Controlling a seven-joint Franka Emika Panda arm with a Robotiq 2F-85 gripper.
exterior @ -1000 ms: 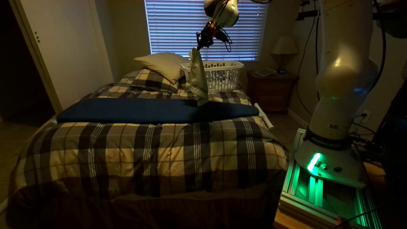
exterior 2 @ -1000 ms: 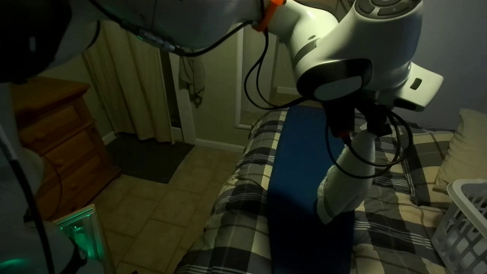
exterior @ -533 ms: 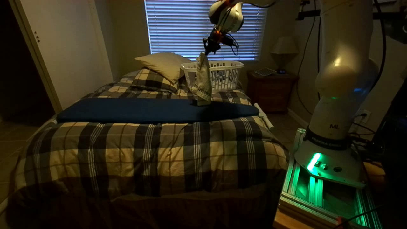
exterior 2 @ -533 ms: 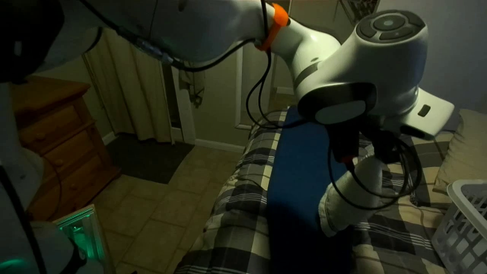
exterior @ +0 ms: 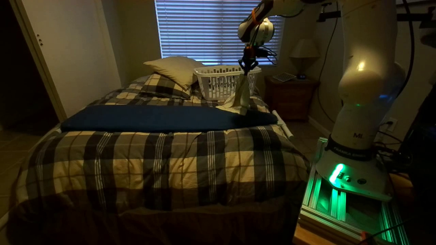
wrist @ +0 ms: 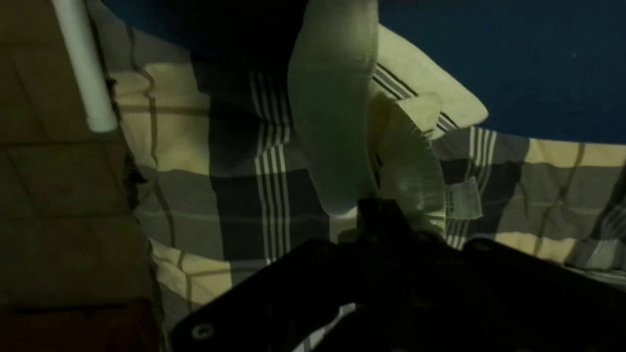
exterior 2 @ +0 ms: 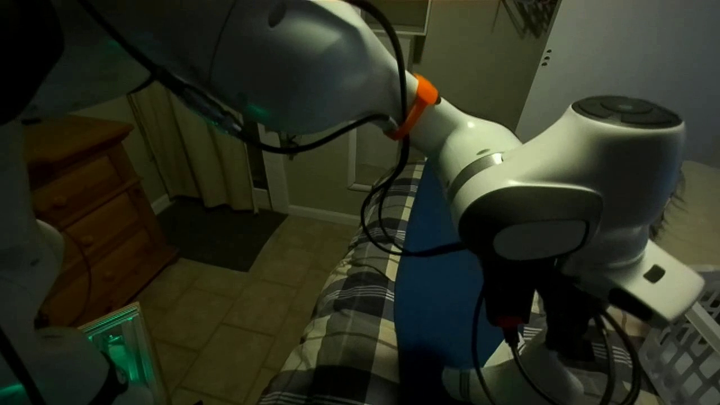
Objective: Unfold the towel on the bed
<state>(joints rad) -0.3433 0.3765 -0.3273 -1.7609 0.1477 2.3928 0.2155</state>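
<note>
The end effector (wrist: 379, 208) grips a pale, striped towel (wrist: 332, 112) above a plaid-covered bed (wrist: 186, 195) with a dark blue cloth (wrist: 528, 73) across it.

A robot arm (exterior: 369, 73) stretches left from its base (exterior: 354, 175) in an exterior view, its clenched gripper (exterior: 245, 72) pointing down.

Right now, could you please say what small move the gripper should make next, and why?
I would probably lower the gripper slightly, drawing it away from the spread end of the towel: its top is pinched and bunched, while that end seems to lie partly over the dark blue cloth.
</note>
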